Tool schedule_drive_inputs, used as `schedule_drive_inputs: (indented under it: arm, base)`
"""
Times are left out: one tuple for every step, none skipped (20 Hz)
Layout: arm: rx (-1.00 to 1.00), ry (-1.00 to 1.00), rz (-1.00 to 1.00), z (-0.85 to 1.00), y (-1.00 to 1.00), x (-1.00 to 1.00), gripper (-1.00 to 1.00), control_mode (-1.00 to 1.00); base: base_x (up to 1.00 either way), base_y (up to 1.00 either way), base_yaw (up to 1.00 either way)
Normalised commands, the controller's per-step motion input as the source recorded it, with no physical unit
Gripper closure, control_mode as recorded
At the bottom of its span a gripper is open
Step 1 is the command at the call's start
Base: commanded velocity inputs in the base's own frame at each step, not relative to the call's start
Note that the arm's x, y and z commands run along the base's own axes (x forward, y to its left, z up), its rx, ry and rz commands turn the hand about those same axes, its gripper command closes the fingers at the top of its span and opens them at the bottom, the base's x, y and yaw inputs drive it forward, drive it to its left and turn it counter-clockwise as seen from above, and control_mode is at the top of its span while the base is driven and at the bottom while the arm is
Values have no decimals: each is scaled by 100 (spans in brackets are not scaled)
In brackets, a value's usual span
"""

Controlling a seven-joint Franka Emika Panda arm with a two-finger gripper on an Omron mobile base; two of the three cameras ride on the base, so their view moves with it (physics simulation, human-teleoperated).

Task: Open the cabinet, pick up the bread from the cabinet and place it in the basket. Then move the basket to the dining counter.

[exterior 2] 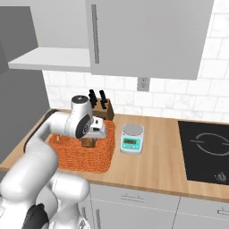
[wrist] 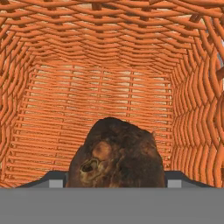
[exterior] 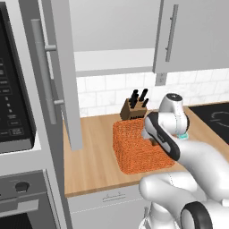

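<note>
A: Gripper (exterior 2: 89, 142) state?
B: It was down inside the basket (exterior 2: 76, 156), jaws spread wide with the bread (wrist: 117, 153) between the fingertips (wrist: 56, 179). Couldn't tell if the bread was gripped or just loose there.
A: Where was the bread exactly?
B: In the hand view it sat right at the fingers, over the woven basket (wrist: 105, 87) floor, walls all round. In the right base view a brown bit (exterior 2: 89, 142) showed under the hand, above the basket's middle.
A: Basket position?
B: On the wood counter (exterior: 96, 152), just near of the knife block (exterior: 132, 109). Scale (exterior 2: 132, 138) just right of it, cooktop (exterior 2: 205, 150) far right.
A: Cabinet?
B: Door (exterior: 60, 71) was swung open at left, bar handle (exterior: 44, 67) facing out, white shelf (exterior 2: 47, 58) showing. Wider cabinet (exterior 2: 147, 36) to the right was shut.
A: Arm?
B: It reached from the near side, wrist bent down over the basket (exterior: 134, 147).
</note>
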Motion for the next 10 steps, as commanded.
schedule_drive_inputs:
  arm:
    - [0, 0, 0, -26, 0, 26, 100, -100]
    - [0, 0, 0, -23, 0, 28, 100, -100]
    - [0, 0, 0, -19, 0, 29, 100, -100]
    - [0, 0, 0, -19, 0, 31, 100, -100]
    - [0, 0, 0, -19, 1, 31, 100, -100]
    - [0, 0, 0, -21, 2, 34, 100, -100]
    - [0, 0, 0, -21, 4, 34, 100, -100]
    - [0, 0, 0, -21, 2, 32, 100, -100]
    - [0, 0, 0, -25, 5, 31, 100, -100]
    - [0, 0, 0, -26, 4, 31, 100, -100]
  base:
    - [0, 0, 0]
    - [0, 0, 0]
    - [0, 0, 0]
    - [0, 0, 0]
    - [0, 0, 0]
    - [0, 0, 0]
    - [0, 0, 0]
    - [0, 0, 0]
    - [0, 0, 0]
    - [0, 0, 0]
